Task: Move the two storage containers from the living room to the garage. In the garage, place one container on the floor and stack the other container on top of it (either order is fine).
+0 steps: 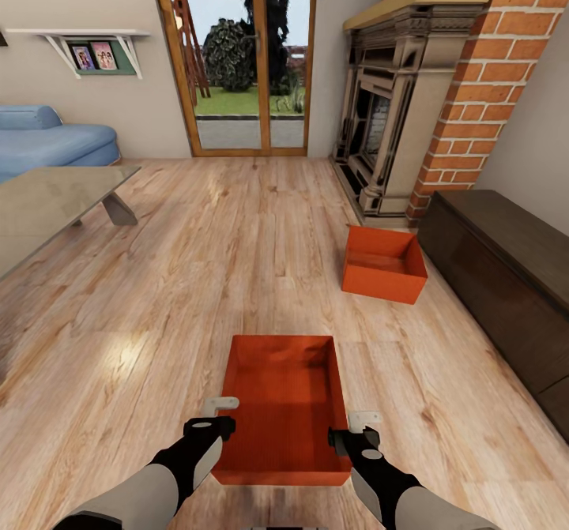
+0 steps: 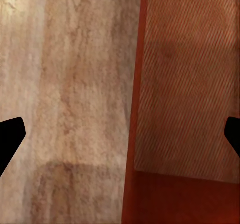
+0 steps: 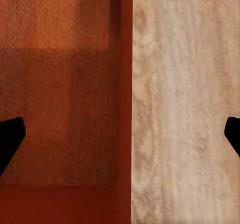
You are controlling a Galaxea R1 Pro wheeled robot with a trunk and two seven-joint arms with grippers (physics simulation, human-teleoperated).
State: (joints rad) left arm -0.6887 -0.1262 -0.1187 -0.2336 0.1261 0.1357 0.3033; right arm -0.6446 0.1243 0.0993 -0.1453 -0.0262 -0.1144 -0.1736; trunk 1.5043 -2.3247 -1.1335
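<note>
Now the near storage container (image 1: 283, 404) sits on the wood floor (image 1: 237, 238) between both arms, the other container (image 1: 383, 264) well apart by the fireplace (image 1: 395, 103). Each wide-open hand, left hand (image 1: 212, 418) and right hand (image 1: 356, 429), straddles a side wall; lower evenly, then close together.

Two orange-red boxes with thin walls and no lids sit upright on the light wood floor. The near box (image 1: 284, 404) is close in front. The far box (image 1: 383, 264) lies well apart, turned a little, near the brick fireplace.
</note>
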